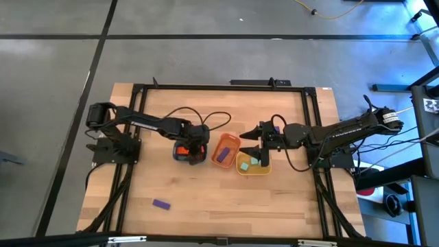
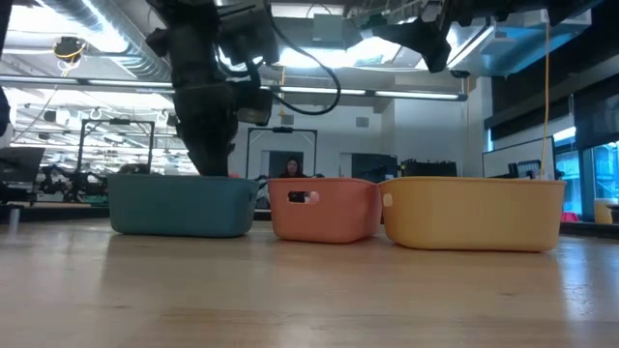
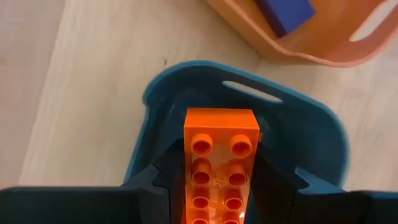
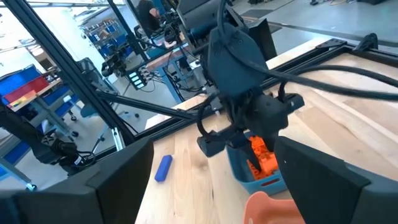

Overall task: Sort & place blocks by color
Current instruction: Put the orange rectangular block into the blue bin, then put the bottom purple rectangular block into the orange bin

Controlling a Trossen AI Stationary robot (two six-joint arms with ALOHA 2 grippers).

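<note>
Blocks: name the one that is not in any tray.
The purple block, lying alone on the bare table near its front edge. The other blocks sit in trays or in the left tool.

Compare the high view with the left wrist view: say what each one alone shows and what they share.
Only the high view shows the loose purple block on the table, the yellow tray, and the right gripper, open above that tray.

Only the left wrist view shows the left gripper's fingers clamped on the orange-red block, studs visible.

Both show the blue tray, the orange tray and a purple block inside the orange one.
</note>
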